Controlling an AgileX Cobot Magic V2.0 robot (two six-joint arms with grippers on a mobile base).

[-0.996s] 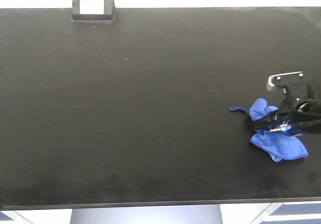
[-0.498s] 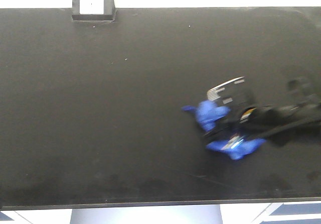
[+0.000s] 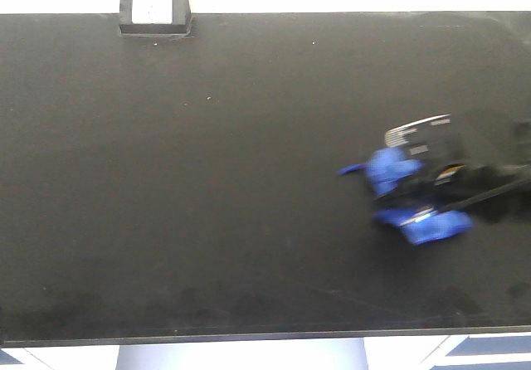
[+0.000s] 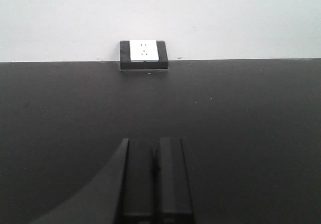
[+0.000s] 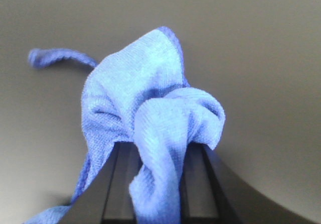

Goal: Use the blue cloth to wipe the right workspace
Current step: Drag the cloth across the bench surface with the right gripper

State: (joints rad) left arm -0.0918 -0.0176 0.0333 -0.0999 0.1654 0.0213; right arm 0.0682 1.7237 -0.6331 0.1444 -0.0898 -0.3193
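Right gripper (image 3: 427, 194) pinches the blue cloth (image 3: 397, 171) down on the right side of the black table (image 3: 207, 179), mid-wipe. Left gripper (image 4: 154, 171) is pressed together. Next, it should probably sweep across unwiped parts.

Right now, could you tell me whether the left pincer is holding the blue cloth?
No, the left pincer sits shut and empty over the black benchtop, while the blue cloth is bunched in the right pincer.

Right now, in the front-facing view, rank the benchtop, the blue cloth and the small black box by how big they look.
1. Black benchtop, filling nearly the whole view.
2. Blue cloth, bunched in the right gripper; motion blur smears its outline.
3. Small black box at the far edge, somewhat smaller; being farther away shrinks it.
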